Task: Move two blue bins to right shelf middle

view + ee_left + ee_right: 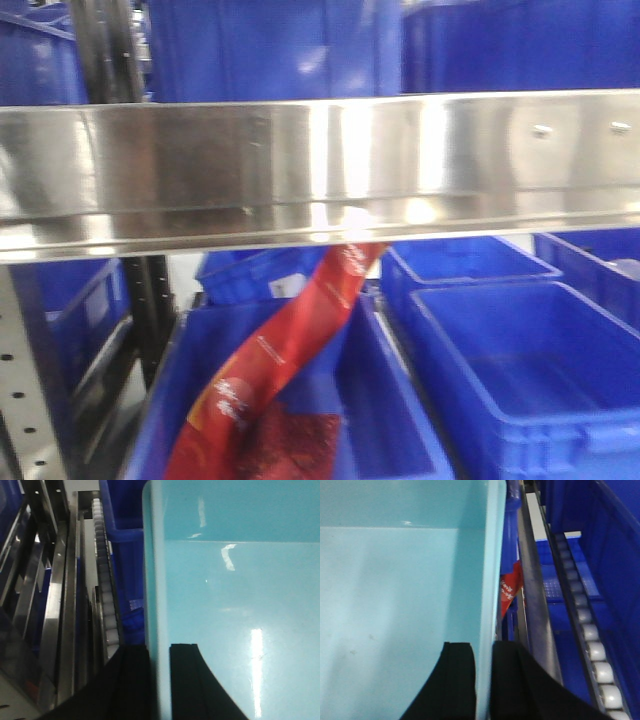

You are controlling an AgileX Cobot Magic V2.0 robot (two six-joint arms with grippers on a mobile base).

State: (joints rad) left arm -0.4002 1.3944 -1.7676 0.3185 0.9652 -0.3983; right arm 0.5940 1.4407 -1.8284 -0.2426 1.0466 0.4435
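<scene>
Smooth, glossy pale blue bin [235, 605], thick-rimmed, flat-walled, up among the shelves, filling both wrist views. Left gripper [160, 680]: black curved fingers astride the bin's wall, closed on it, one inside, one outside. Right gripper [482, 680]: same clamp on the opposite wall. Mirror-bright steel rail [320, 165] of the shelf across the front view; dark blue bins [520, 380] and a red wrapper [290, 360] below. White rollers [595, 650] alongside.
</scene>
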